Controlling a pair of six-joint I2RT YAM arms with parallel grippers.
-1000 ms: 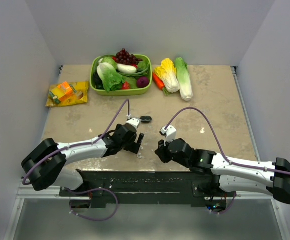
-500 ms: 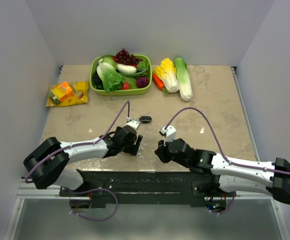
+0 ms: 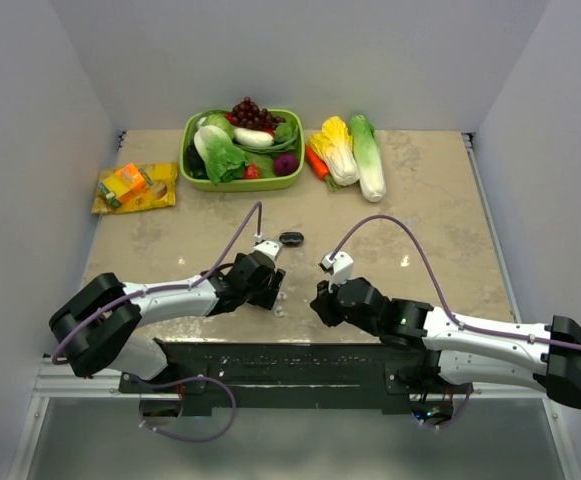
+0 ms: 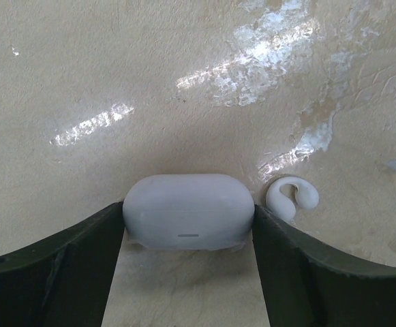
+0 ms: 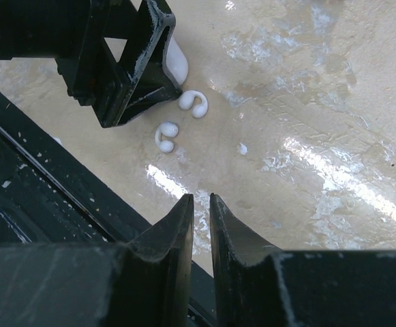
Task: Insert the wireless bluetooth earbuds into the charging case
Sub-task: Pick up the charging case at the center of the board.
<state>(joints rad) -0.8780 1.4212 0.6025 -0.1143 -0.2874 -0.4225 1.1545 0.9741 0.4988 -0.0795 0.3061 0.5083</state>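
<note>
My left gripper [image 4: 187, 235] pinches the smooth, probably slippery white charging case [image 4: 187, 211] low-centre by its ends; right gripper [image 5: 201, 218] nearly closed, empty.

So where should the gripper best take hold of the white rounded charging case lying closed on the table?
Grip the white rounded charging case across its two short rounded ends, coming straight from above. It lies flat with its long side across, so the left gripper fingers bracket both ends, one right up against the white hook-shaped earbud beside it.
</note>
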